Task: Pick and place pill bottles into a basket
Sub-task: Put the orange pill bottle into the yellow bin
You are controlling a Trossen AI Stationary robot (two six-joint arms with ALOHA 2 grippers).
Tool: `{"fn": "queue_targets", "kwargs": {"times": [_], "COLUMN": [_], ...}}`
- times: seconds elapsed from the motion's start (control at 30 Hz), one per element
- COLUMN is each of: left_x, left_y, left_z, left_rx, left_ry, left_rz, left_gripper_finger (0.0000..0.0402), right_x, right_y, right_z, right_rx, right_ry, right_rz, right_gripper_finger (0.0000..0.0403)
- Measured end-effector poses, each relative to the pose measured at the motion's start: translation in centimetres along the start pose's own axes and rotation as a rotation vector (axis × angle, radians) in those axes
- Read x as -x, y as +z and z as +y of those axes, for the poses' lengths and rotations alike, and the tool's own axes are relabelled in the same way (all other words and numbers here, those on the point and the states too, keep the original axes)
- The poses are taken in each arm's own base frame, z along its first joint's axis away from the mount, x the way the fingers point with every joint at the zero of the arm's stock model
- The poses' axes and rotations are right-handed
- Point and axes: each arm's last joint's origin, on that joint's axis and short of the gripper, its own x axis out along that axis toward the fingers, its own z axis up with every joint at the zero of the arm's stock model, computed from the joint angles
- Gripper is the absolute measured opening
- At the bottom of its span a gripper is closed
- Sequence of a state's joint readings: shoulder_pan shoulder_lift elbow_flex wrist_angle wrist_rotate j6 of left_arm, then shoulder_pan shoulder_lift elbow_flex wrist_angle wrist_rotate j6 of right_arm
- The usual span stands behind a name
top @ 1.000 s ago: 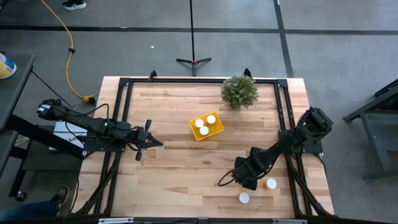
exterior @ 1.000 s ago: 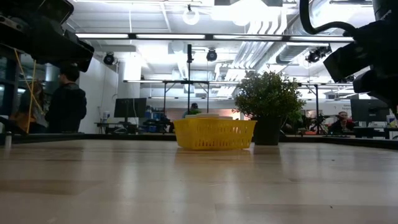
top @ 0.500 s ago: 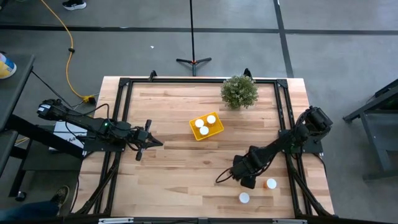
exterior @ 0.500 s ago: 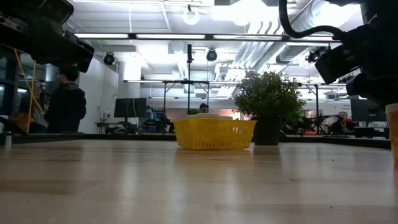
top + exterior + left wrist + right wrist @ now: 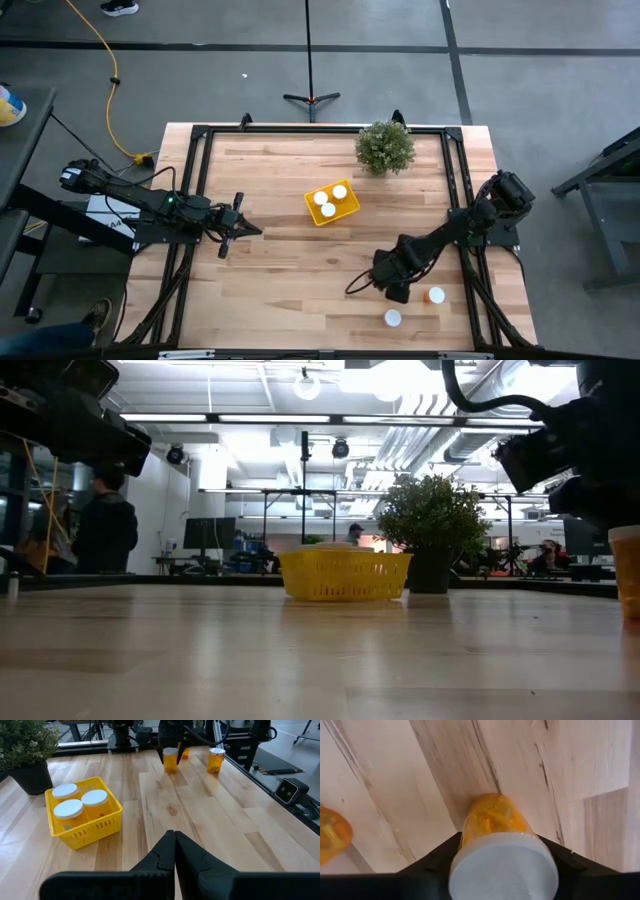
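Right gripper (image 5: 397, 291) is drifting slightly toward basket (image 5: 331, 203), clamped on pill bottle (image 5: 496, 845). You are watching carry begin. Three capped bottles sitting in basket; two more (image 5: 435, 295) standing well off from it, near right gripper. Left gripper (image 5: 174, 851) is idling pinched shut, well left of basket.

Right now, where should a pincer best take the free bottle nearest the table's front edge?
Grip the front bottle by its orange body just under the white cap, coming straight down. It stands upright, cap up, bare wood all around, the next bottle apart. The right pincer, shut on a held bottle, is nearest.
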State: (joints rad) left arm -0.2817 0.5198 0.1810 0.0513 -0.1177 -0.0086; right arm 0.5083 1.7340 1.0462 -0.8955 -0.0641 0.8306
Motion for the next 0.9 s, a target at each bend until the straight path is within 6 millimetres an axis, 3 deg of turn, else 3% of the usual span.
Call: {"fn": "queue_targets", "kwargs": {"times": [0.23, 0.37, 0.63, 0.9], "left_x": [0.00, 0.00, 0.00, 0.00], "left_y": [0.00, 0.00, 0.00, 0.00], "left_z": [-0.01, -0.01, -0.01, -0.01], "left_rx": [0.000, 0.000, 0.001, 0.001], "left_ry": [-0.002, -0.003, -0.003, -0.003], "left_rz": [0.000, 0.000, 0.000, 0.000], "left_gripper_finger": [0.0046, 0.0046, 0.0046, 0.0046], "right_x": [-0.01, -0.01, 0.00, 0.00], "right_y": [0.09, 0.20, 0.26, 0.29], "right_z": [-0.02, 0.10, 0.14, 0.17], "right_rx": [0.000, 0.002, 0.020, 0.029], "right_ry": [-0.016, -0.004, -0.002, 0.000], "right_rz": [-0.023, -0.036, -0.043, -0.047], "right_gripper_finger": [0.0262, 0.0274, 0.0272, 0.0226]}}
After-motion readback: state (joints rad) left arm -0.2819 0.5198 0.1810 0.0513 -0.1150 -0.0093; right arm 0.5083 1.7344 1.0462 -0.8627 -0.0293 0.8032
